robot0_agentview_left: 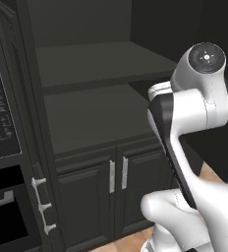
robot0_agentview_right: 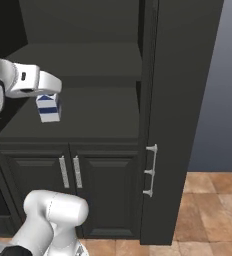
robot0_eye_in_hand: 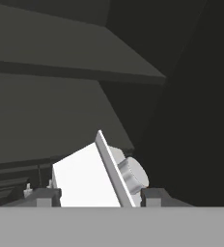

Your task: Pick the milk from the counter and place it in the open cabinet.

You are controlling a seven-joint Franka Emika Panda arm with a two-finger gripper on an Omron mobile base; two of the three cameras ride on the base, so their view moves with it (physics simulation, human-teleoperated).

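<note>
White carton: milk point(robot0_agentview_right: 48, 108) hangs under the wrist, in front of the lower shelf point(robot0_agentview_right: 88, 117) of the open cabinet point(robot0_agentview_right: 173, 100), not resting on it.
Gripper point(robot0_eye_in_hand: 97, 193): clamped on the milk, a fingertip at each side.
Tilt: carton looks canted in the hand view, hard to be sure.
Risk: releasing at this height, it drops and topples; a canted carton lands on an edge.
</note>
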